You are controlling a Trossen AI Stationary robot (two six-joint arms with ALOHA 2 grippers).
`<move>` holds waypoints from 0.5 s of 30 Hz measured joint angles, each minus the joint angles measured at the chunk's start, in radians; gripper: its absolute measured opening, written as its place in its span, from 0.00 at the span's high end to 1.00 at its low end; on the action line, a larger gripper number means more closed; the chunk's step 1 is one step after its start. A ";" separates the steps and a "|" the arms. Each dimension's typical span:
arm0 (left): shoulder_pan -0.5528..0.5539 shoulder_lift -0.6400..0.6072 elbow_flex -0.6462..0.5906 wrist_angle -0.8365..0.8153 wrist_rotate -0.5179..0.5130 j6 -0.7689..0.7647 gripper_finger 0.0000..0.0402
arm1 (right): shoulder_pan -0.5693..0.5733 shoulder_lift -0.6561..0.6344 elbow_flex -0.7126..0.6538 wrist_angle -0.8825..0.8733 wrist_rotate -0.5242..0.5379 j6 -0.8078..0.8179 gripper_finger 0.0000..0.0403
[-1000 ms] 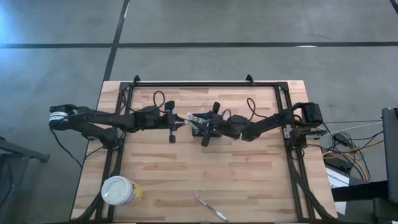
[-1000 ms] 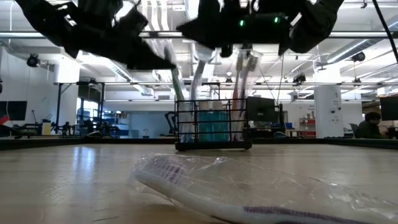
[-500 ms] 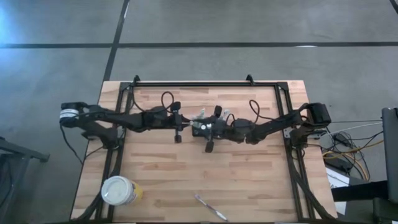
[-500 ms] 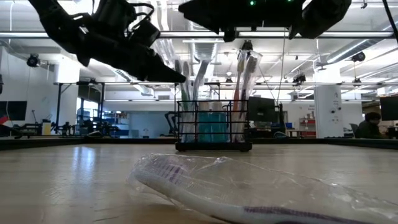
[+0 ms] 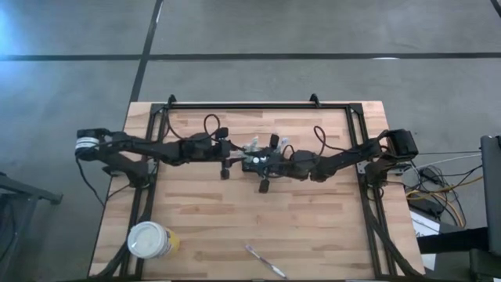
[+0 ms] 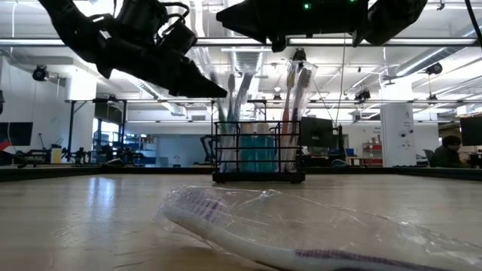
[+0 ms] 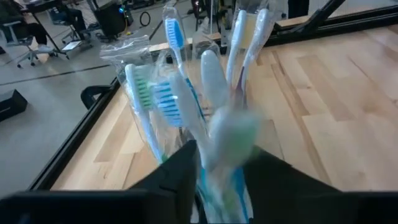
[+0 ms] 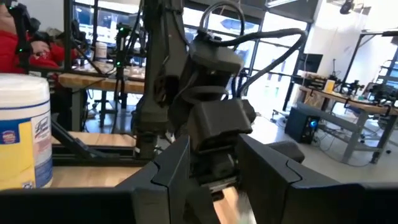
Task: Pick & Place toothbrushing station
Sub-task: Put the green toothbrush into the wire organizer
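Toothbrushing station (image 6: pixel 258 154) is sitting mid-counter, toward the back edge. It is looking light and tippy; grabbing its stiff wire rim seems best. Left hand (image 5: pixel 227 163) is spreading beside the wrapped toothbrushes (image 7: pixel 186 93); right hand (image 5: pixel 258 166) is hovering above, fingers apart.

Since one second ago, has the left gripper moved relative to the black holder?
Yes. In the high view the left gripper has shifted right across the table, closing in on the black holder, which stays put near the table's middle.
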 joint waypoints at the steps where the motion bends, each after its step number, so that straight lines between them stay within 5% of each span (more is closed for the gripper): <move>1: 0.000 -0.007 -0.001 -0.006 0.004 -0.001 0.66 | 0.000 0.000 0.000 -0.002 0.000 -0.001 0.68; 15: 0.000 -0.037 0.015 -0.022 0.021 0.025 0.39 | 0.000 0.000 0.000 -0.018 0.000 -0.005 0.69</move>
